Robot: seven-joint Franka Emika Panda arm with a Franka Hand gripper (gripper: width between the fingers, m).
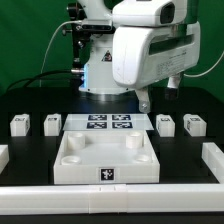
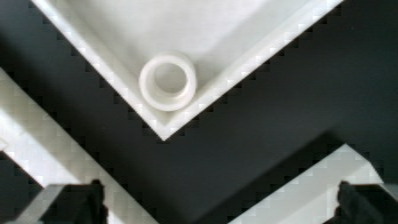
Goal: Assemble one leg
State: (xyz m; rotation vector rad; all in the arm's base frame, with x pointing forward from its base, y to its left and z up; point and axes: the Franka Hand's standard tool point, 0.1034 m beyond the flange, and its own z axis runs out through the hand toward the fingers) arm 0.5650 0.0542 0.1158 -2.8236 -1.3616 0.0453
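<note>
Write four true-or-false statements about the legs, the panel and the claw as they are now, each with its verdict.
1. Four legs stand on the table, two on each side of the marker board. True.
2. The claw is shut on a leg. False: its fingers are spread wide with nothing between them.
3. The wrist view looks down on a corner of the panel with a round socket in it. True.
4. One leg already sits in a socket of the panel. False: all four stand on the table, apart from the panel.
</note>
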